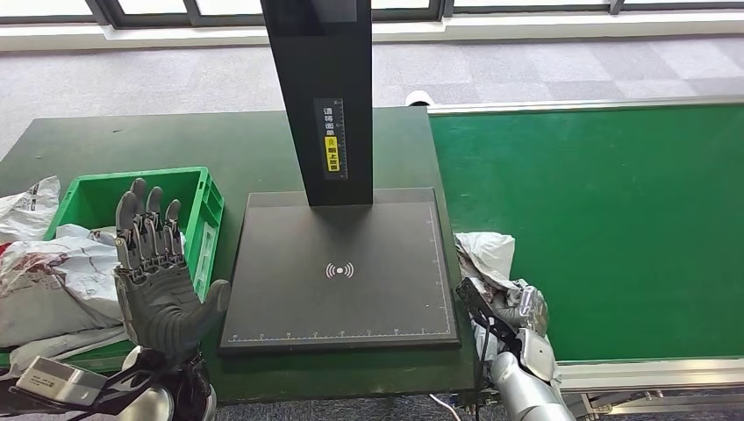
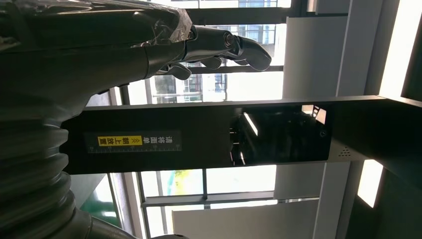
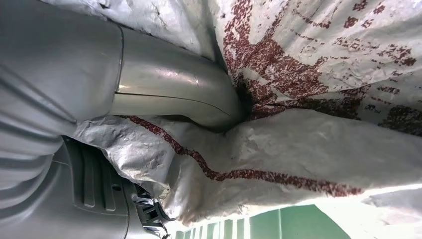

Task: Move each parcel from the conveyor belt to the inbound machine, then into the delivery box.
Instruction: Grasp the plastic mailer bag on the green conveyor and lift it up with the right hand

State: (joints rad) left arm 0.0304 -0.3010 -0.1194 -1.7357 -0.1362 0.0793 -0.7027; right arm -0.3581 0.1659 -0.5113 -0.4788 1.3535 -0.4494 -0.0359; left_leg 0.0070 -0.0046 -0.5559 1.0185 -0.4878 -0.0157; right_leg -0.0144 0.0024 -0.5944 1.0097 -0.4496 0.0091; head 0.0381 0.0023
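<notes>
1. The right hand (image 1: 504, 311) grasps a crumpled grey parcel (image 1: 487, 254) at the near edge of the green conveyor belt (image 1: 605, 219), just beside the inbound machine (image 1: 342, 272); the thumb presses into loose film, so the bag may slide out when lifted.
2. A sagging parcel may snag the machine's plate edge.
3. The left hand (image 1: 158, 272) is released, fingers spread upright, near the green delivery box (image 1: 206, 202), whose parcels (image 1: 53, 281) spill over its rim.

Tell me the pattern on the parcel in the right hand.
The parcel in the right hand is white-grey plastic with dark red speckled streaks, clearest in the right wrist view.
</notes>
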